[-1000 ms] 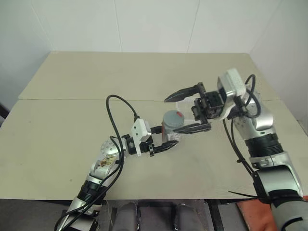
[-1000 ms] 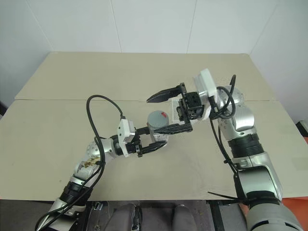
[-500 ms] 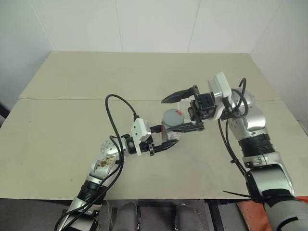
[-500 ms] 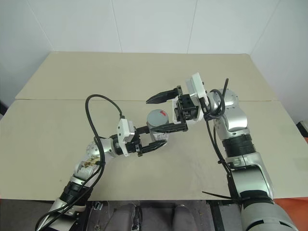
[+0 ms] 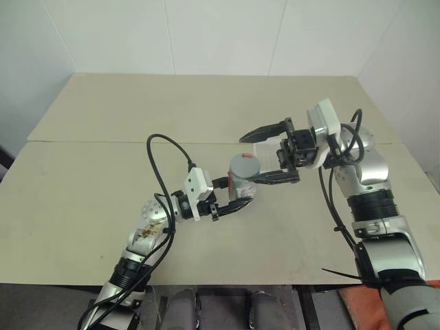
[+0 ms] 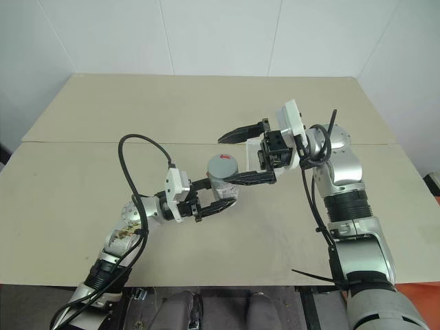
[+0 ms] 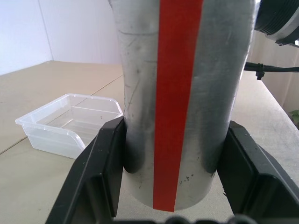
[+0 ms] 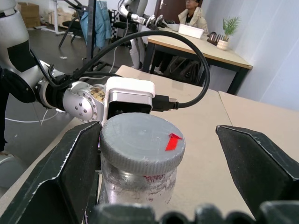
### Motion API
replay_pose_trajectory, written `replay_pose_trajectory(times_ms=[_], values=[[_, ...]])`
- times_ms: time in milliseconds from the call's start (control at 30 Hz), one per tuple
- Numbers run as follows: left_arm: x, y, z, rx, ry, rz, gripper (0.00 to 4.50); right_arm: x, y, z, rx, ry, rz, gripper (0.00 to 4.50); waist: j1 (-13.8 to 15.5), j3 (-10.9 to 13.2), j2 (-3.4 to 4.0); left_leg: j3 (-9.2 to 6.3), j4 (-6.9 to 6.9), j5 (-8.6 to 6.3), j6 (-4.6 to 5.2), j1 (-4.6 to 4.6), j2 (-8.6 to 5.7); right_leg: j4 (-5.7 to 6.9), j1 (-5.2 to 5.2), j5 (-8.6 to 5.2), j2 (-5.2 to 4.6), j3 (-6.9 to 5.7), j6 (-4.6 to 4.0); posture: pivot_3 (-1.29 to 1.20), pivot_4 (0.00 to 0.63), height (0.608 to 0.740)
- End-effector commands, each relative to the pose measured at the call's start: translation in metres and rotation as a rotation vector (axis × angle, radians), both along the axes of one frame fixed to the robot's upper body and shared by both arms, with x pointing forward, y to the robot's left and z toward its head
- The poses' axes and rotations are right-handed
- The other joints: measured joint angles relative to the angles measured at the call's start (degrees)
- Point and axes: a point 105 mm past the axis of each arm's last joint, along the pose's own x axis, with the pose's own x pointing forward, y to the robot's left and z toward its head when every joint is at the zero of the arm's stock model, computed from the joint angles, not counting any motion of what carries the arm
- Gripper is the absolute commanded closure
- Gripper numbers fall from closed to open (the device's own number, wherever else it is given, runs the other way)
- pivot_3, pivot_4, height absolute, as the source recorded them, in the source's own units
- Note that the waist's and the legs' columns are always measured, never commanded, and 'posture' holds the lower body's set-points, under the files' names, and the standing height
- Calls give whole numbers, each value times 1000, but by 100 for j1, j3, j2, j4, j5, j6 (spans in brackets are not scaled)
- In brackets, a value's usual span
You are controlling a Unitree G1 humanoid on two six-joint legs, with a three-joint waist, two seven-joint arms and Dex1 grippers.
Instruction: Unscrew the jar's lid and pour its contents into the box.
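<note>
Looking down from the head, you see the jar (image 5: 242, 180) standing upright above the worktop (image 5: 96, 165), clamped low on its body by your left claw (image 5: 234, 194), whose two black fingers (image 7: 96, 179) press against either side of the silvery wall with the red stripe between them. The grey lid (image 8: 142, 143) is still on the jar's mouth, a small red mark on its top.

Your right claw (image 5: 269, 152) reaches in level from the right and stands wide open, holding nothing. One finger (image 8: 60, 179) lies close beside the lid's rim, possibly brushing it; you cannot tell for sure. The other finger (image 5: 265, 130) is well apart from the lid, on the far side.

The clear box (image 7: 70, 122) sits on the worktop just behind the jar, partly hidden by the right claw in the head views. A black cable (image 5: 165, 165) loops up from your left wrist, beside the jar but not in the claw's path.
</note>
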Motion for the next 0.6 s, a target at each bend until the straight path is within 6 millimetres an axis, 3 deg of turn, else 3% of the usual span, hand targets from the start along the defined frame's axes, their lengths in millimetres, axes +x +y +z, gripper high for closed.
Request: replay_pose_trajectory(times_ms=[33, 400, 600], values=[[-5, -6, 11, -10, -56, -45, 2007, -1, -16, 13, 11, -70, -26, 39, 5, 0, 0, 0, 0, 0, 0, 0, 0, 0, 0, 0, 0, 0, 0, 0, 150, 740], [-4, -6, 9, -7, -54, -48, 2007, -1, -31, 16, 0, -91, -58, 39, -5, 0, 0, 1, 0, 0, 0, 1, 1, 0, 0, 0, 1, 1, 0, 0, 150, 740], [-4, -6, 9, -5, -54, -42, 2007, -19, -23, 28, 26, -84, 20, 39, 2, 0, 0, 0, 0, 0, 0, 0, 2, -1, 0, 0, 1, 2, 0, 0, 150, 740]])
